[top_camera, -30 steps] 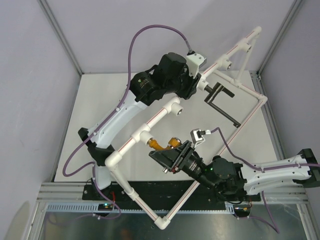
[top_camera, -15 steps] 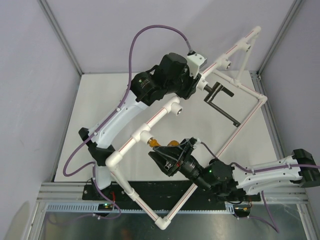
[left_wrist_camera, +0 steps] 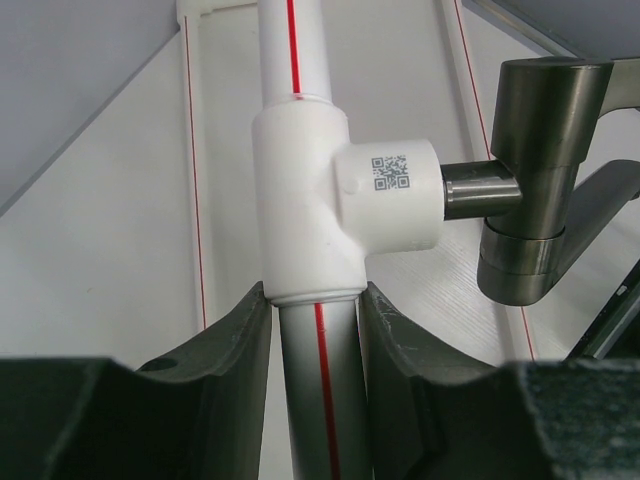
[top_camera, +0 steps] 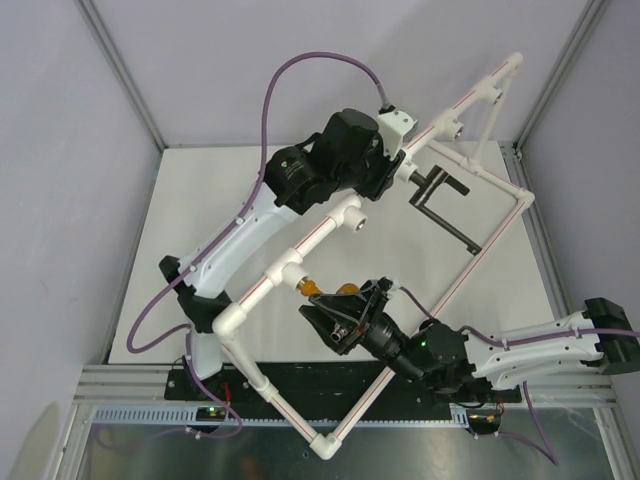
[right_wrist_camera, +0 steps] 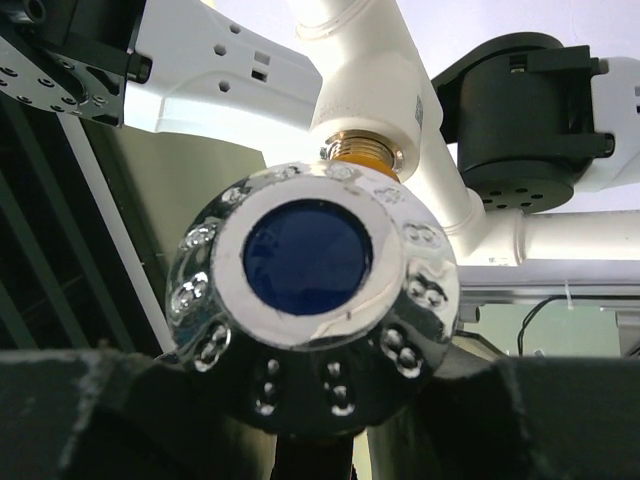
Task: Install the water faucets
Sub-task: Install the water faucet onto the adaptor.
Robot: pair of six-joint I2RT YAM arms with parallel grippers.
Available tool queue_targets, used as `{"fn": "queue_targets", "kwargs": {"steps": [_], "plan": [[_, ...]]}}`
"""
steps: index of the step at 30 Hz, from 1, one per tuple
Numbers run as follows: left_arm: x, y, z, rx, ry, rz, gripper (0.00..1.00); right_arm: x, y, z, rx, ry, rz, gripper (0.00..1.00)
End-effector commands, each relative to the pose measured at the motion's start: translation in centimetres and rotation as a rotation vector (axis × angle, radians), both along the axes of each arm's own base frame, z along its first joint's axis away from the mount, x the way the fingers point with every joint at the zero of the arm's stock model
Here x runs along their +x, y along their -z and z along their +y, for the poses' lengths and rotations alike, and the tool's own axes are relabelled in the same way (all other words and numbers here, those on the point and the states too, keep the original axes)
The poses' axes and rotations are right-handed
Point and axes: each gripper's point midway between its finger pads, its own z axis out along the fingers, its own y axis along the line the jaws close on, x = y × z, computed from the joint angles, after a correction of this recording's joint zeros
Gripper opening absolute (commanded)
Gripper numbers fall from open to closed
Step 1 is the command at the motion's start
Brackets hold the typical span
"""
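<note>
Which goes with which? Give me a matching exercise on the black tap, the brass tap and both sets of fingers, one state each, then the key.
1 black tap
2 brass tap
3 left gripper
4 right gripper

A fingers closed around a white pipe
B stem at the QR-labelled socket
C fingers holding a shiny blue-centred knob
D held, threaded end at a white socket

Pairs: 1-B, 2-D, 3-A, 4-C
</note>
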Motion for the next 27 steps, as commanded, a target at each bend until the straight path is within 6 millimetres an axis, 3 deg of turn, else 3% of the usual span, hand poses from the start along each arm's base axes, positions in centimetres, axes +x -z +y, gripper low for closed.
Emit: {"fn": "queue_targets", "kwargs": {"steps": [1, 13, 21, 27], "plan": [[-1.8, 16.2, 1.7, 0.531, 0.071, 0.199, 0.0, 1.8, 1.8, 1.3, -0.049, 0.024, 0.025, 0.27], [-1.8, 16.1, 1.9, 0.538, 0.065, 0.193, 0.0, 1.0, 2.0, -0.6, -0.102, 0.042, -0.046, 0.39], [-1.7, 16.0, 2.0, 0.538, 0.063, 0.189, 0.0, 0.9, 3.1, -1.7, -0.146, 0.059, -0.056, 0.6], [-1.7, 15.9, 2.0, 0.538, 0.062, 0.187, 0.0, 0.8, 2.7, -2.8, -0.153, 0.088, -0.087, 0.66]]}}
